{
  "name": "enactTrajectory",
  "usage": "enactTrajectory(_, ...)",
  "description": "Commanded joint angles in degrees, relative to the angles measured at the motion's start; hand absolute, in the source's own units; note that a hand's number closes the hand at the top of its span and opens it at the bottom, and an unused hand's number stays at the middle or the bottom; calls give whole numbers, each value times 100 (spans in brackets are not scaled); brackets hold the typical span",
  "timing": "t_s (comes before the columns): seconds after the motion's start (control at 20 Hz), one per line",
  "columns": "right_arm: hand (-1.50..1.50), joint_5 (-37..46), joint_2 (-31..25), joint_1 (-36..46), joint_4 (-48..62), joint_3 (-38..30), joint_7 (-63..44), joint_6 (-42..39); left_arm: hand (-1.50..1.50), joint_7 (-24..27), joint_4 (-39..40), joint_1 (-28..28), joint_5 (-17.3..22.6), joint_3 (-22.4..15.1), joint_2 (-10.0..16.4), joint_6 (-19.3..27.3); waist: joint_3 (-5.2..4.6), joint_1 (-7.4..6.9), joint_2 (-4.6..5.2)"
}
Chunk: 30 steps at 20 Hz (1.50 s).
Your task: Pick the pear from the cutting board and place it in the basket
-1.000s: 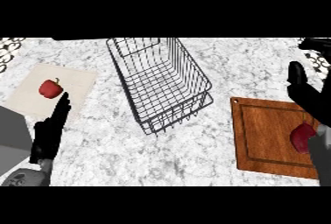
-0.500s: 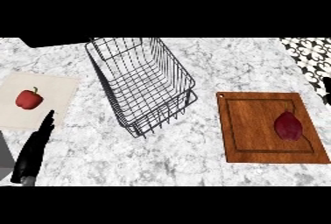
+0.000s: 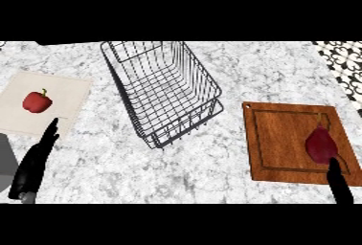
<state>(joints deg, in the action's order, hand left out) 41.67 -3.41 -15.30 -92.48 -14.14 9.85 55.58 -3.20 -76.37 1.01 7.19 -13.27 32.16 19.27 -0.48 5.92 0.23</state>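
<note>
Left of the basket (image 3: 166, 91), a slim black left hand (image 3: 32, 165) beside a grey forearm (image 3: 5, 155); right of it, a narrow black right hand (image 3: 339, 185).

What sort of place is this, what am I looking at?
Probably a kitchen counter: a marbled worktop, a wooden cutting board with a dark red pear on it, and a wire basket.
</note>
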Motion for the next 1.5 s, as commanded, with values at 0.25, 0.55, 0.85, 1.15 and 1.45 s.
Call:
enactTrajectory(0.25, -150, 1686, 336, -1726, -818, 1043, -1354, 215, 0, -432, -38, -63, -112, -181, 85, -127, -15, -306, 55)
enactTrajectory(0.55, -150, 2780, 340, -2706, -1717, 1867, -2878, 232, 0, -747, -55, -213, -166, -233, 18, -115, 10, -374, 48)
enactTrajectory(0.85, -150, 4461, 341, -2954, -2614, 2778, -4782, -230, 0, -813, -137, -256, -289, -283, -32, -155, 28, -502, 14)
enactTrajectory(1.15, -150, 6068, 341, -1981, -2523, 3218, -6500, -1001, 0, -1102, -317, -344, -505, -339, -195, -221, 45, -568, -19)
enactTrajectory(1.45, -150, 6596, 341, -1126, -1744, 3145, -7123, -1164, 0, -757, -66, -239, -504, 110, -204, -562, 48, -585, -25)
